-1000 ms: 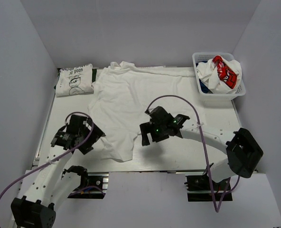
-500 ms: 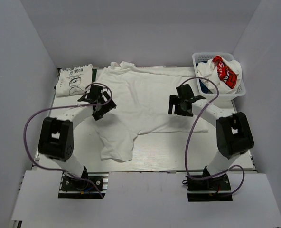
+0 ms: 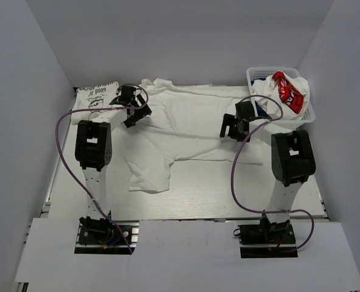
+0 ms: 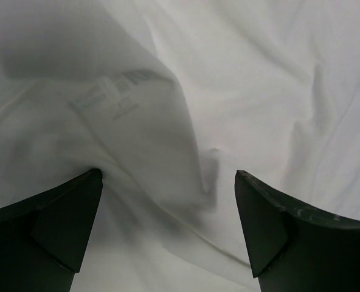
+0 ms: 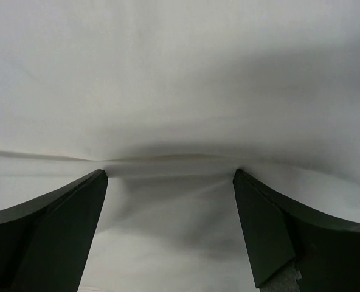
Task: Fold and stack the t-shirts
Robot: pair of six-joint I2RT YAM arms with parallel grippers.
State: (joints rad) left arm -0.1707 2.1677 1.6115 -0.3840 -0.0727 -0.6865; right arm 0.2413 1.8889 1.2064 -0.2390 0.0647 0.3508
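The spread white t-shirt (image 3: 186,125) lies open across the far half of the table (image 3: 241,188), with one loose lobe trailing toward me on the left. A folded tee (image 3: 95,102) with a black line drawing sits at the far left corner, just beside it. At the far right, the basket (image 3: 251,74) holds a bunched tee with a red patch (image 3: 287,88). I judge the spread shirt to be light, thin and completely limp. It will drape and wrinkle instead of holding a line, and a pinch in the middle would probably lift a single layer and drag the rest. I would therefore take it at the edges, one corner or shoulder per arm, and lift both sides evenly. The left gripper (image 4: 168,175) hangs over the far left part of the shirt with its jaws spread wide and nothing between them but rumpled cloth. A faint neck label (image 4: 116,91) shows through the fabric just ahead of it. Its fingertips sit very close to the cloth, but I cannot tell whether they press on it. The right gripper (image 5: 169,173) is over the shirt's right side, near the basket, equally wide and holding nothing. A shallow crease runs across just beyond its fingertips. Neither arm has a grasp yet, so the first fold is not begun.
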